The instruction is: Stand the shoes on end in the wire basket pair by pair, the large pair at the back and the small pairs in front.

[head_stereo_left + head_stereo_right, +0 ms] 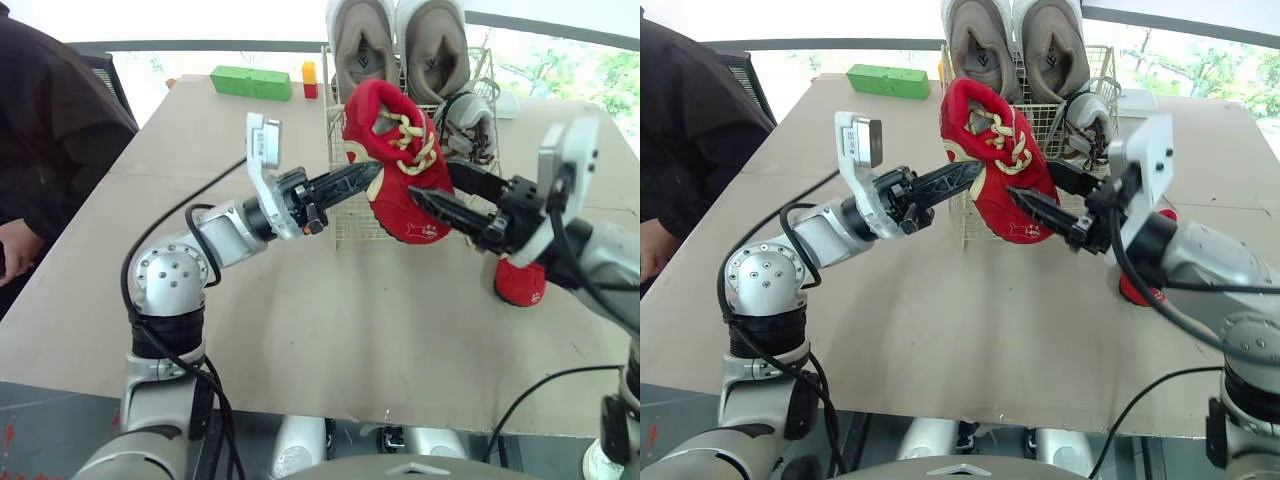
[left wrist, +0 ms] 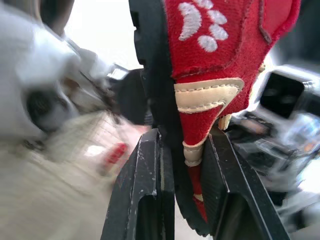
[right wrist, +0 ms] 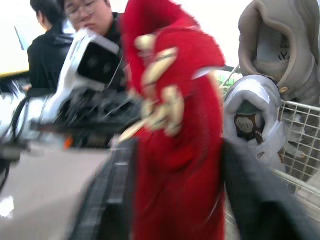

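While left pincer (image 1: 368, 176) clamps the shoe and right pincer (image 1: 428, 190) lets it go, it stands near-upright, basket (image 1: 345, 225) directly behind.

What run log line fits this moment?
red shoe: in air before wire basket | left tool: shut on it | right tool: opening to release it | other red shoe: on table

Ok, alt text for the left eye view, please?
The left gripper clamps, and the right gripper is letting go of, a red shoe with cream laces in the air in front of the wire basket. A large beige pair stands on end at the basket's back with a grey shoe in front; a second red shoe lies on the table beneath the right arm.
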You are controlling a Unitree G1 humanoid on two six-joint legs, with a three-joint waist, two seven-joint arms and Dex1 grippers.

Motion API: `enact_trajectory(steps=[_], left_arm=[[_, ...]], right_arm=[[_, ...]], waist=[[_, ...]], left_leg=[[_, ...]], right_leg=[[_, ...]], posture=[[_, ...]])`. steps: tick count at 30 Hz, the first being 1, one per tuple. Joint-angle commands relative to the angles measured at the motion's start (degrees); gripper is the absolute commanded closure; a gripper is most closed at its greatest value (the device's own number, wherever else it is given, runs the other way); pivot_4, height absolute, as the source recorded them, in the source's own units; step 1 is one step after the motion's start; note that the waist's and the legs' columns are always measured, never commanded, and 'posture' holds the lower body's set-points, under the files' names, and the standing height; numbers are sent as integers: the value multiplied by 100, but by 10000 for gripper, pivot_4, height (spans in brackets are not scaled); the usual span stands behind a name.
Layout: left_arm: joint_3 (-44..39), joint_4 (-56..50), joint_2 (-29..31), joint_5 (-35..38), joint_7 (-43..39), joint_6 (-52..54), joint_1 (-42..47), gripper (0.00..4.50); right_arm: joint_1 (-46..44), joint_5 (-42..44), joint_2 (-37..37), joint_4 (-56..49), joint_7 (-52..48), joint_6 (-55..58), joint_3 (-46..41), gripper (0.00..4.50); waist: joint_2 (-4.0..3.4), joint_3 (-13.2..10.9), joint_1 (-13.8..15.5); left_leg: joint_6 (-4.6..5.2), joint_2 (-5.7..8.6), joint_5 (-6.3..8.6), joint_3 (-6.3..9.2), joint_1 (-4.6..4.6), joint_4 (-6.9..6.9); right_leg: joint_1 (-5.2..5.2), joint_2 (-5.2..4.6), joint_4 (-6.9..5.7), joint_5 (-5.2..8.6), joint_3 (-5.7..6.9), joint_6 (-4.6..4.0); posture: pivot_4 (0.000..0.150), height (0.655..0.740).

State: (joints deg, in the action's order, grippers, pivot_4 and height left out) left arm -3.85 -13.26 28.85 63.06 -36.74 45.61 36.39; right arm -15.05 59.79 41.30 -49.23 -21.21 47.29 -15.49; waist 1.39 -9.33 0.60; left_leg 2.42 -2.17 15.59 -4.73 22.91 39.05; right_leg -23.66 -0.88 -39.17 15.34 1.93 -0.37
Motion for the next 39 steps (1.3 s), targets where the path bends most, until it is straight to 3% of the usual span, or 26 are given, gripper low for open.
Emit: enact_trajectory(steps=[1,6,12,18,21,22,27,28,34,39], left_arm=[[76,250,57,-1044,-733,-1096,408,40790],[473,902,245,-2389,-1653,-2282,830,40790],[809,1836,62,-3604,-2220,-3807,809,40790],[1110,2572,-193,-4234,-2619,-4626,514,40790],[1024,2748,-309,-4124,-2698,-4422,506,40790],[1026,2827,-287,-4197,-2775,-4536,515,30755],[868,2965,-184,-4364,-2752,-4727,636,8564],[849,2965,-145,-4371,-2763,-4719,636,1286],[345,2033,232,-3771,-2640,-3731,363,515],[-200,749,554,-2517,-2537,-2220,-118,515]], right_arm=[[980,-424,303,-609,-979,-684,-705,1514],[2358,-382,380,-770,-1516,-1087,-1789,700],[2989,-432,485,-771,-1696,-1340,-2197,700],[3119,-400,505,-823,-1545,-1497,-2183,700],[3148,-376,522,-833,-1507,-1540,-2154,700],[3164,-379,529,-833,-1505,-1554,-2145,0],[3224,-423,543,-785,-1506,-1606,-2109,0],[3236,-444,538,-767,-1506,-1612,-2095,0],[3245,-1088,524,-291,-935,-1371,-1873,0],[3063,-1288,721,671,-189,-405,-1796,0]], waist=[[0,0,25],[1,0,20],[0,0,10],[0,0,20],[1,0,20],[1,0,20],[1,1,16],[1,1,13],[2,1,-9],[3,1,12]], left_leg=[[0,0,0,2,4,-4],[3,0,2,1,5,-6],[3,-4,1,-1,-6,-6],[5,-2,3,-1,-2,-6],[5,-3,3,1,-1,-6],[6,-3,3,1,-1,-6],[6,-3,3,2,-5,-5],[6,-3,3,2,-6,-5],[5,-6,3,1,-9,-4],[5,-7,3,0,-4,-1]], right_leg=[[0,1,12,0,1,0],[7,-3,27,-1,2,2],[10,1,22,-1,-3,3],[10,-1,25,-1,-3,3],[10,0,25,-1,-1,3],[10,-1,25,-1,0,3],[14,0,22,0,0,4],[14,0,21,0,0,4],[15,1,20,0,-1,4],[14,-6,23,-1,-1,3]], posture=[[1500,7400],[1500,7400],[1500,7400],[1500,7400],[1500,7400],[1500,7400],[1500,7400],[1500,7400],[1500,7400],[1500,7400]])
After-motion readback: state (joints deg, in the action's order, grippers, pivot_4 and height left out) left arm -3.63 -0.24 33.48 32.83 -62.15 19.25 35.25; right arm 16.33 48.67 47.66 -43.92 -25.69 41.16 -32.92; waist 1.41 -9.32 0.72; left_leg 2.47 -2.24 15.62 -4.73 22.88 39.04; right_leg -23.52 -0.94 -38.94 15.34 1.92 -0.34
